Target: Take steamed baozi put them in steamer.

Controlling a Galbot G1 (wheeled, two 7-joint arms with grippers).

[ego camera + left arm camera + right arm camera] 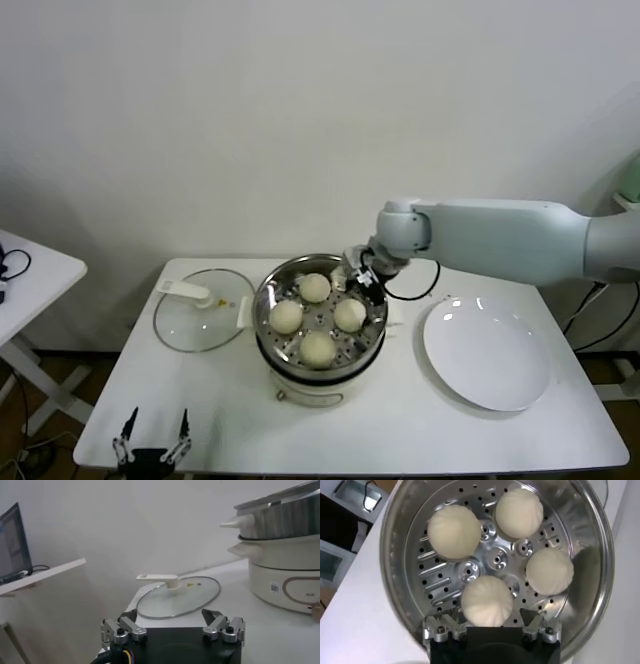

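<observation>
I see all four baozi (486, 600) in the steamer (268, 300), right gripper (491, 625) released above them, left gripper (152, 437) parked open.

Four buns (318, 318) sit in the steamer (319, 375) at the table's (400, 420) middle. The lid (200, 312) lies to its left, the plate (487, 353) to its right.

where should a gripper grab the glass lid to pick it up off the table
By the white handle of the glass lid. The lid lies flat on the table, its rim offering no purchase, while the handle stands on a short post with a flat bar jutting sideways. Coming from above with fingers either side of the bar looks best.
</observation>
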